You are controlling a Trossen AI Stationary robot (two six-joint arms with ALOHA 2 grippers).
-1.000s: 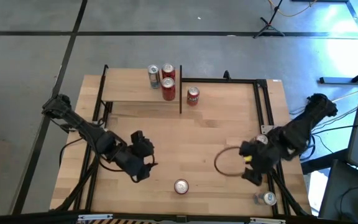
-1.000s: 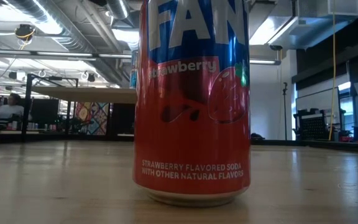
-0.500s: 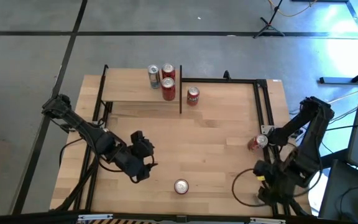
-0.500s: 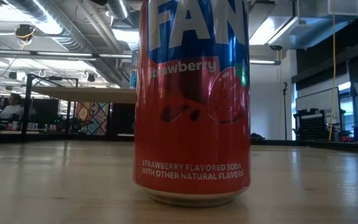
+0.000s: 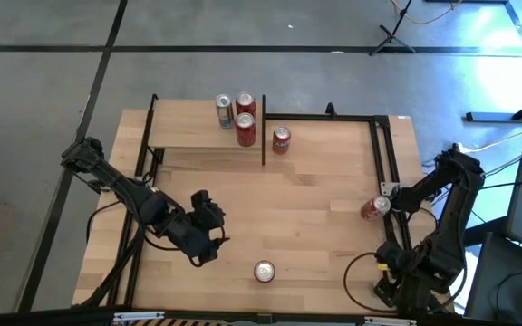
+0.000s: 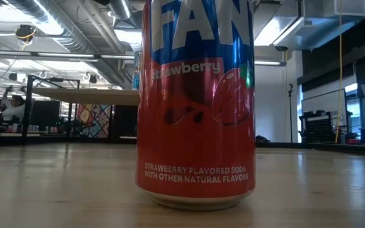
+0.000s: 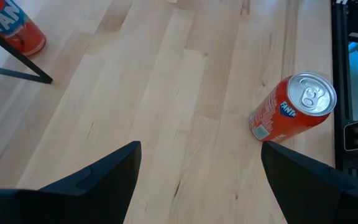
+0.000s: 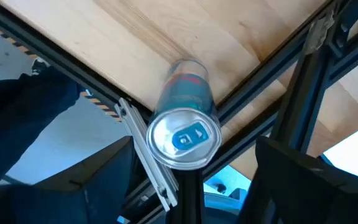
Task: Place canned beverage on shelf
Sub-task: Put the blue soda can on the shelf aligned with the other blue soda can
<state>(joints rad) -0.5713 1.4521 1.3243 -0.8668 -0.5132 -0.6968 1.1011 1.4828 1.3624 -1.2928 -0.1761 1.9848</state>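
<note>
The right gripper [image 5: 395, 292] hangs at the table's near right corner, above a teal-and-silver can [image 8: 185, 127] that stands between its wide-open, empty fingers [image 8: 303, 180]. Black frame rails [image 8: 253, 81] cross under and beside that can, hemming it in at the table edge. Up the right edge from it stands a red can [image 5: 374, 207], just beside the frame post.

The left gripper [image 5: 208, 237] hovers over the left half of the wooden table [image 5: 306, 208], fingers [image 7: 98, 180] spread wide with nothing between them. Its wrist view looks across bare pale planks to the red can [image 7: 293, 107] by the front rail.

A red strawberry soda can [image 5: 264, 271] stands upright near the front edge, between the two arms and apart from both; it fills the low view [image 6: 196, 101].

The shelf [image 5: 205, 124], a light-wood board on thin black posts, sits at the far left. On it stand three cans near its right end: one silver [image 5: 224, 110] and two red [image 5: 246, 102], [image 5: 246, 129], close together. One more red can [image 5: 281, 139] stands on the table just right of the shelf post.

Seven cans in all, smooth metal cylinders with silver tops.
</note>
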